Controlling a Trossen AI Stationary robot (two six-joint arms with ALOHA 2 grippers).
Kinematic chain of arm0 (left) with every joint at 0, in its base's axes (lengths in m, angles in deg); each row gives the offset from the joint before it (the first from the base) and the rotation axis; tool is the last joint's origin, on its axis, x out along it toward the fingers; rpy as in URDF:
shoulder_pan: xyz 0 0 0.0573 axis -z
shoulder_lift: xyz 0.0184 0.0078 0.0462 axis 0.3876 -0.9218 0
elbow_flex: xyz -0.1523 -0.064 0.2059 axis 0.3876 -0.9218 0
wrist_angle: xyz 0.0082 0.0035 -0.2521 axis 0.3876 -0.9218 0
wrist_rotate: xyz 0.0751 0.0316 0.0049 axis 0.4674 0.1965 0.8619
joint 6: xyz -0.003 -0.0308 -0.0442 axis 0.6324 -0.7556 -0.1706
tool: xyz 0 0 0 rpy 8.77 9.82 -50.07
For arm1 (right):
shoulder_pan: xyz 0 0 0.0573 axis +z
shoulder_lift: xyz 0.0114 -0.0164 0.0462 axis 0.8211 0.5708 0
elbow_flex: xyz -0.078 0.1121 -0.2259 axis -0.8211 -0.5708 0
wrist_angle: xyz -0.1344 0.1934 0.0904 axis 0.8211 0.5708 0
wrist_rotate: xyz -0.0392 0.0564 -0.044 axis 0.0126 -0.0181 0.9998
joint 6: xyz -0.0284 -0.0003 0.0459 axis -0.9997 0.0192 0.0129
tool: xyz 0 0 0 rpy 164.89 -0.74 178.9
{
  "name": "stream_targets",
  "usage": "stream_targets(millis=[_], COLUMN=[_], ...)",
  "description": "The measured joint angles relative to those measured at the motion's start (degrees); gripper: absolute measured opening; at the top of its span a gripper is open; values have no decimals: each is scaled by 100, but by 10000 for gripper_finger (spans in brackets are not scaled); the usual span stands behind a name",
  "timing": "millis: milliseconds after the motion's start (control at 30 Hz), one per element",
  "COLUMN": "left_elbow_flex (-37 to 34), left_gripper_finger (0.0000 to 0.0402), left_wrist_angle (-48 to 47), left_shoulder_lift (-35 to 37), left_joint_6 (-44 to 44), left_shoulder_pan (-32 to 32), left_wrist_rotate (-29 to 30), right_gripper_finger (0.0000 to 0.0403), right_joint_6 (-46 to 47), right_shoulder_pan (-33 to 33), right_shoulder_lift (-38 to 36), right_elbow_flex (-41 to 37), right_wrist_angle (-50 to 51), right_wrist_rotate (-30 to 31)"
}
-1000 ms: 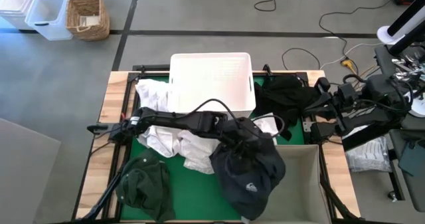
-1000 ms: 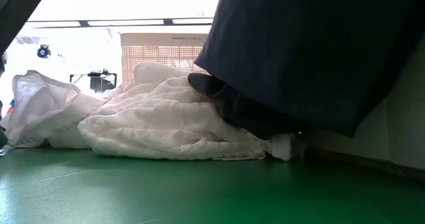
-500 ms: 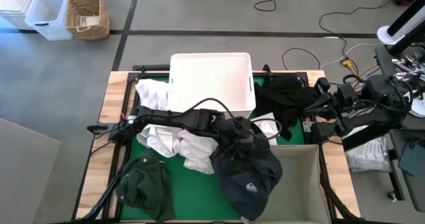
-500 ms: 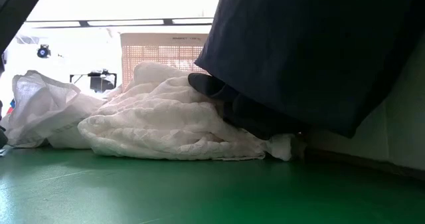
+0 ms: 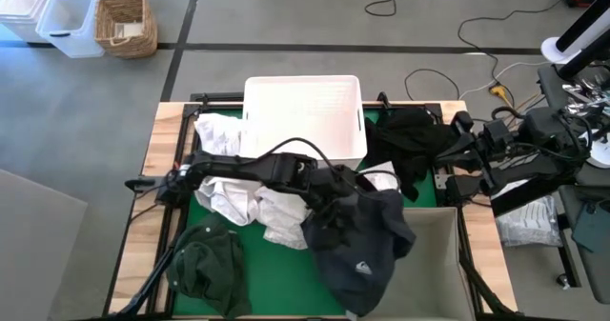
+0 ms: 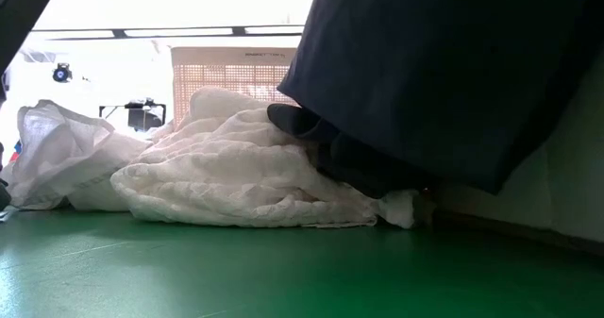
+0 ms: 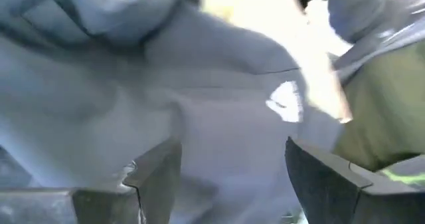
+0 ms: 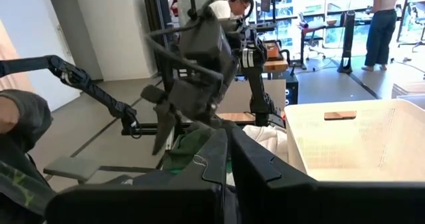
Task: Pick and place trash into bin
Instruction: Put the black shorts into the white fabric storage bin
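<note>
My left gripper is over the middle of the green table, part open on a black garment with a small white logo. The garment drapes toward the near right, beside a grey box. In the low view it hangs as a dark mass whose lower folds lie against the white sheets. The crumpled sheets lie under the arm, in front of the white tub. A dark green garment lies near left. Another black garment lies far right. My right gripper waits shut at the table's right edge. My left gripper has a thick bunch of the black garment's cloth between its two fingers, which stand wide apart with cloth filling the gap. It comes at the garment slanting down from the table's left. Most of the garment hangs below and beyond the fingers, slack.
The grey box takes up the near right corner. The white tub stands against the far edge. A wicker basket and plastic boxes sit on the floor far left. Cables trail on the floor behind the table.
My left gripper has tipped upward a little and crept toward the near left. The black garment has shifted with it, and its right flap has swung out toward the grey box. The white sheets have stayed put.
</note>
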State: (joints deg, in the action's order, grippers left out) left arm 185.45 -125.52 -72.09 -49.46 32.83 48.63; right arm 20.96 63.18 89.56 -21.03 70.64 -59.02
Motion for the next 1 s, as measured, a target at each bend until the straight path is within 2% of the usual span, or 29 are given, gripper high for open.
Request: stream_targets(millis=[100, 233, 333, 467, 633, 833, 1000], left_elbow_flex=[0, 2, 2, -83, -385, -1244, -1849], left_gripper_finger=[245, 245, 246, 257, 274, 281, 281], left_wrist_angle=[-658, -1548, -1810, -1736, -1149, -673, 251], left_shoulder_lift=[147, 339, 350, 349, 343, 338, 349], left_joint_6=[162, 859, 1209, 1417, 1679, 1753, 1676], left_shoulder_pan=[-8, 77, 199, 276, 392, 386, 398], left_wrist_rotate=[77, 1094, 1865, 1795, 1782, 1805, 1820], right_gripper_finger=[13, 13, 13, 13, 13, 13, 13], right_joint_6=[12, 2, 0, 4, 4, 17, 16], right_shoulder_pan=[1, -1, -2, 1, 1, -2, -1], right_shoulder_lift=[16, 19, 23, 26, 27, 58, 74], right_elbow_flex=[-2, -2, -2, -9, -52, -109, -114], right_wrist_angle=[15, 32, 33, 32, 34, 38, 33], right_wrist_rotate=[0, 0, 0, 0, 0, 2, 1])
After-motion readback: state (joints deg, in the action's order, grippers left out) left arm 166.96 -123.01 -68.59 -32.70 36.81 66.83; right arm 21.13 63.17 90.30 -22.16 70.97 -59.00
